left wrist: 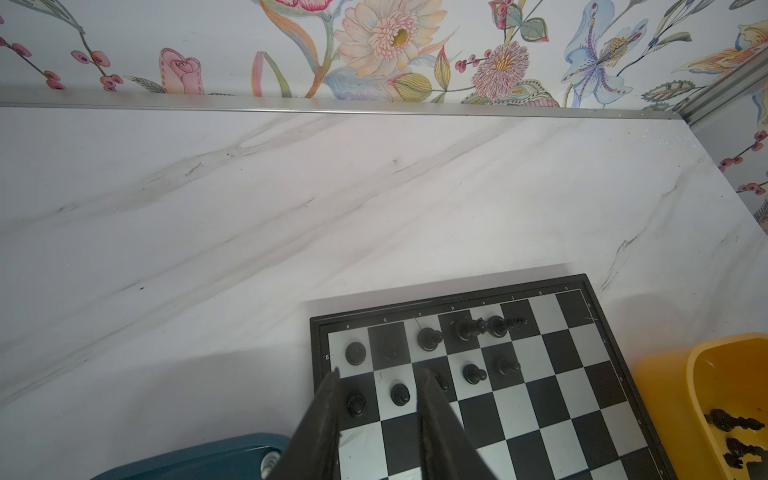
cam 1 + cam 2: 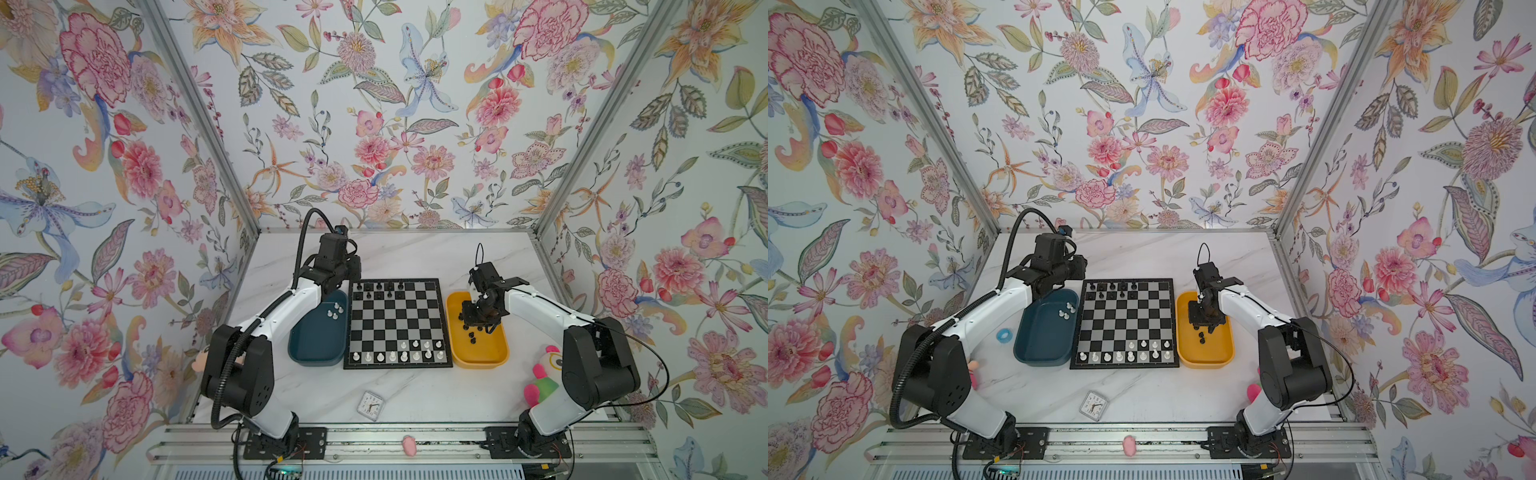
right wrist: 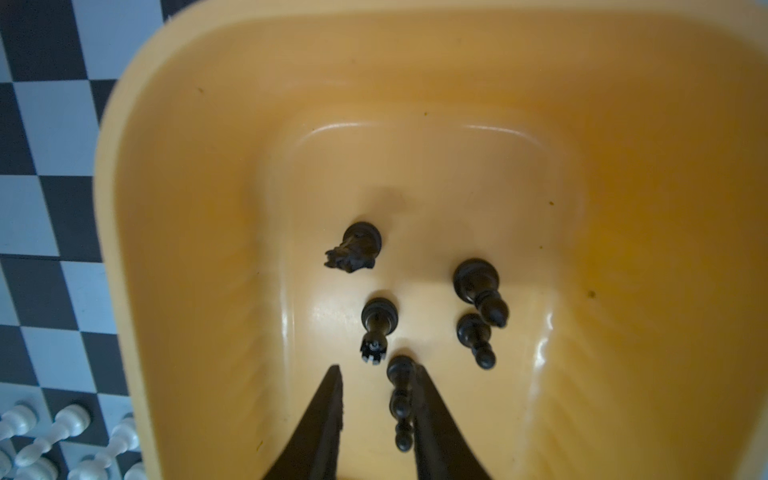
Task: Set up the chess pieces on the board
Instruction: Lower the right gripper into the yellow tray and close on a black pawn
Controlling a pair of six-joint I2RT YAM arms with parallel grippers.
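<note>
A small pink lump [image 2: 409, 445] sits on the metal rail closest to the camera, out in front of the board's near edge. Just past it, a little square clock [image 2: 371, 405] lies on the marble table [image 2: 415, 257], between the rail and the board [image 2: 397, 328]. A pink-and-green plush toy [image 2: 542, 380] lies off the board's near right corner, partly hidden by the right arm.

The board lies flat in the middle of the table. White pieces [image 2: 403, 355] stand along its nearest rank, with a few more on the second rank toward the right side. A teal tray [image 2: 318, 345] sits just beside the board's left edge, with a few spare white pieces [image 2: 336, 311] in its far half. A yellow tray [image 2: 482, 353] sits just beside the board's right edge, and the right gripper [image 3: 376, 370] reaches down into its far half. Its jaws stand apart and grip nothing. Loose black pieces [image 3: 478, 299] stand upright on the tray floor. One slim piece [image 3: 401, 403] stands between the fingers, against one of them, with a clear gap to the other.

Black pieces [image 2: 379, 286] stand on the board's two farthest ranks, in the left half. The left gripper [image 1: 379, 374] hovers over the board's far left corner, jaws parted and empty. A black pawn [image 1: 400, 394] stands on the board below the gap.
</note>
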